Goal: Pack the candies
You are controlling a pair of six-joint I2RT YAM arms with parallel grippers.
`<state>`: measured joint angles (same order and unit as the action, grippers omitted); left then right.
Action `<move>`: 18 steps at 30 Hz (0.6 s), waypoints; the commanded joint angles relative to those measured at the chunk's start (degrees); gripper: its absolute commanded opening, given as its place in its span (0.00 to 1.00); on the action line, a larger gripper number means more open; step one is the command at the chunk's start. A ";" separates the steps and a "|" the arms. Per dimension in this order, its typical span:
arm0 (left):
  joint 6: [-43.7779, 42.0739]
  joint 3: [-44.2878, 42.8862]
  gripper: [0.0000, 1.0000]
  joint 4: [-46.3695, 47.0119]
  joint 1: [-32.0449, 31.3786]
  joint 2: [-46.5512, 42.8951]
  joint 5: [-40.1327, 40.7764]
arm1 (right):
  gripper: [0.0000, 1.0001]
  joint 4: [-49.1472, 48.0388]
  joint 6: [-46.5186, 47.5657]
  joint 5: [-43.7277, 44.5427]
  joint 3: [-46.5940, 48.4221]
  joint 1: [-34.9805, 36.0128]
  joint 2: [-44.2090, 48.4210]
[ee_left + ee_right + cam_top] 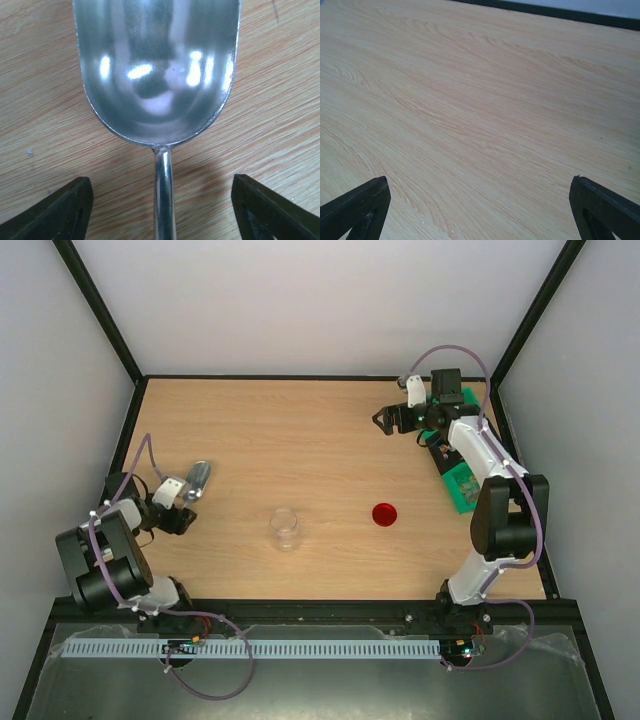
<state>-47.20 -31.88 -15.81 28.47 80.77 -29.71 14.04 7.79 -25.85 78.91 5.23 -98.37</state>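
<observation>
While my left gripper [161, 197] stands spread on both sides of the handle of the metal scoop [157, 75], left of the clear jar [285, 528], my right gripper [480, 200] is spread too, beyond the jar to its right. The candies I cannot make out surely; a speckled green tray [462, 490] lies right of the jar.

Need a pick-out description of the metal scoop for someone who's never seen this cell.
On the wooden table, look to the left side, just ahead of the left gripper. The scoop lies there, its thin handle between that gripper's open jaws. It is the only shiny silver thing; the clear jar and red lid sit farther right.
</observation>
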 commanded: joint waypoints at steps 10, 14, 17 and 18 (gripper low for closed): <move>-6.09 -3.91 0.18 1.91 0.65 7.33 -1.57 | 0.99 0.98 -4.64 -10.35 3.36 0.10 -1.73; -5.20 -8.30 0.04 -1.23 0.47 8.34 -2.21 | 0.99 0.39 -6.39 -11.80 4.64 0.16 -2.71; -3.37 -12.51 0.02 -3.62 -1.45 7.87 -2.47 | 0.99 -0.37 -8.42 -11.76 5.09 0.46 -3.43; -3.11 -14.09 0.02 -4.79 -2.53 7.61 -2.52 | 0.99 -0.30 -8.90 -11.62 5.09 0.78 -3.58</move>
<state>-51.33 -40.42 -16.51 28.18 88.97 -30.39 13.72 2.22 -35.18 82.13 5.30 -100.95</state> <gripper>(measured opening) 0.097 0.986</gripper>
